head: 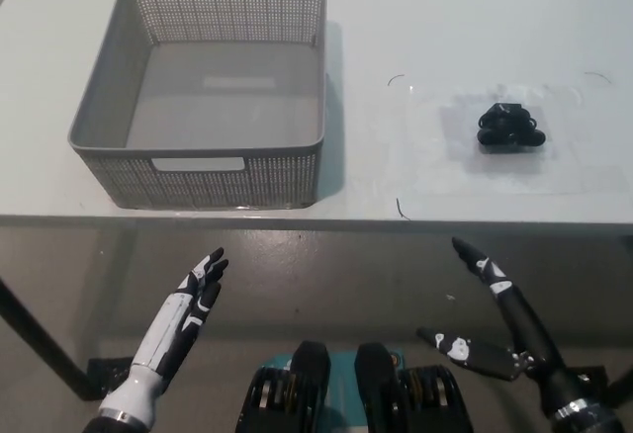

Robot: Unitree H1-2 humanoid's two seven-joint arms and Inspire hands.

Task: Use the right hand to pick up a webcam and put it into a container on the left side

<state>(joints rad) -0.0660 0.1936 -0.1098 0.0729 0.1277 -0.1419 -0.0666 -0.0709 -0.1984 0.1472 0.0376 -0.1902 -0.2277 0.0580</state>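
A small black webcam [508,127] lies on the white tabletop at the right of the frame, upper half — a compact dark lump, possibly resting on its folded mount, too small to tell. The grey perforated container [203,181] sits upright in the upper left, well apart from it — open-topped, with handle slots.

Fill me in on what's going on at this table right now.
Nothing is being handled yet. A black webcam sits on the white table, off to the right. A grey perforated container stands on the left with nothing in it. Both of the robot's hands are open and below the table's near edge: the right robot hand in front of the webcam's side, the left robot hand resting low on the left.
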